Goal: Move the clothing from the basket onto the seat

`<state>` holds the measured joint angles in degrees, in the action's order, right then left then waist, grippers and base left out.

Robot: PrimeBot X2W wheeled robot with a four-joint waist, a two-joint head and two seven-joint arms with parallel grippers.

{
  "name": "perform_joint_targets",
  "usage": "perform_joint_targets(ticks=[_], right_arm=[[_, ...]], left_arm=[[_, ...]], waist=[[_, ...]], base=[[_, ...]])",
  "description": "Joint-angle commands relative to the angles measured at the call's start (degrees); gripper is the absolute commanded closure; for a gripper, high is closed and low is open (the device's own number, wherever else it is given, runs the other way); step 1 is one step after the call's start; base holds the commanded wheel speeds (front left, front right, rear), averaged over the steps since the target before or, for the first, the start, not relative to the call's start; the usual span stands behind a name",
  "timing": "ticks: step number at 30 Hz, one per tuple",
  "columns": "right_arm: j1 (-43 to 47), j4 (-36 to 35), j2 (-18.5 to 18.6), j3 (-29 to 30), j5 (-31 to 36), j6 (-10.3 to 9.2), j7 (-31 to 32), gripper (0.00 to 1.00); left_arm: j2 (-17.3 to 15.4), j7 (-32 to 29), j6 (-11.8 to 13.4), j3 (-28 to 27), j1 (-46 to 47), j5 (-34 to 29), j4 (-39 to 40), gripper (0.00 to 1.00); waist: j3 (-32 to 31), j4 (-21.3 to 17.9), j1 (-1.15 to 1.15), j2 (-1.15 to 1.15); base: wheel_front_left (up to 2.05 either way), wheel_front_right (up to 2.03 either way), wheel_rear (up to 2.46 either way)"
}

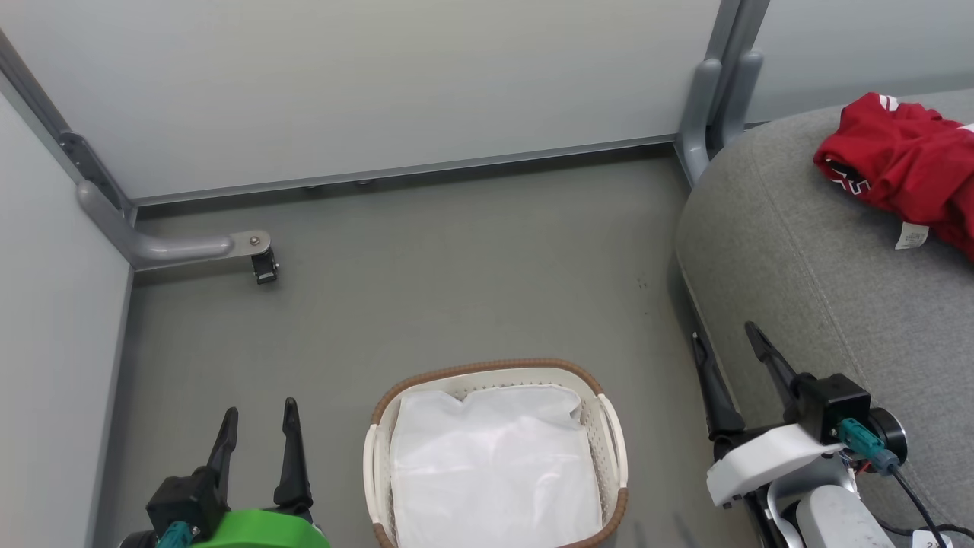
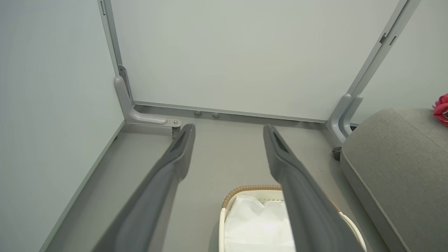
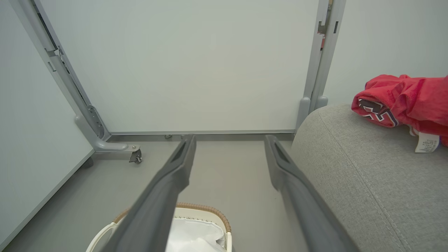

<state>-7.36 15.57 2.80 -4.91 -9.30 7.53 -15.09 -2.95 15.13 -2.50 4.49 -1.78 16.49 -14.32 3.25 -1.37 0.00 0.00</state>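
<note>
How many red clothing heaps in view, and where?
1: the red clothing lies bunched on the seat, far right. It may be several garments. No red in the basket, just white lining.

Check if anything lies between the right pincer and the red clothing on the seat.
Nothing visible does. The right pincer, open, hangs by the edge of the seat, and only bare grey upholstery lies between it and the clothing. The basket holds just its white lining.

Red clothing (image 1: pixel 905 164) crumpled on grey seat (image 1: pixel 806 266), basket (image 1: pixel 612 434) white-lined
</note>
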Motion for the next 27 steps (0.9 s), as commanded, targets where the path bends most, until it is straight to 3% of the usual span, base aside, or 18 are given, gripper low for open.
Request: perform_joint_targets(ticks=[1,11,12,16,27], right_arm=[[0.6,0.3,0.2,-0.1,-0.4,-0.08,-0.1,0.0],[0.7,0.5,0.2,-0.5,-0.7,-0.08,-0.1,0.0],[0.0,0.3,0.0,-0.5,-0.4,0.0,0.0,1.0],[0.8,2.0,-0.2,-0.8,-0.3,0.0,0.0,1.0],[1.0,1.4,0.3,0.4,-12.8,-0.01,2.6,1.0]], left_arm=[[0.0,0.0,-0.1,-0.2,-0.5,-0.6,0.1,0.0],[0.0,0.0,-1.0,0.0,-0.7,0.3,0.4,0.0],[0.1,0.0,-0.8,-0.1,0.0,0.4,0.3,1.0],[0.3,0.0,-0.8,0.0,0.0,0.6,-1.7,1.0],[0.2,-3.1,-1.4,-1.6,1.2,11.5,-1.5,1.0]], waist=[[0.0,0.0,0.0,0.0],[-0.2,0.2,0.0,0.0],[-0.2,0.2,0.0,0.0],[-0.2,0.2,0.0,0.0],[-0.4,0.3,0.0,0.0]], base=[[0.0,0.0,0.0],[0.0,0.0,0.0],[0.0,0.0,0.0],[0.0,0.0,0.0],[0.0,0.0,0.0]])
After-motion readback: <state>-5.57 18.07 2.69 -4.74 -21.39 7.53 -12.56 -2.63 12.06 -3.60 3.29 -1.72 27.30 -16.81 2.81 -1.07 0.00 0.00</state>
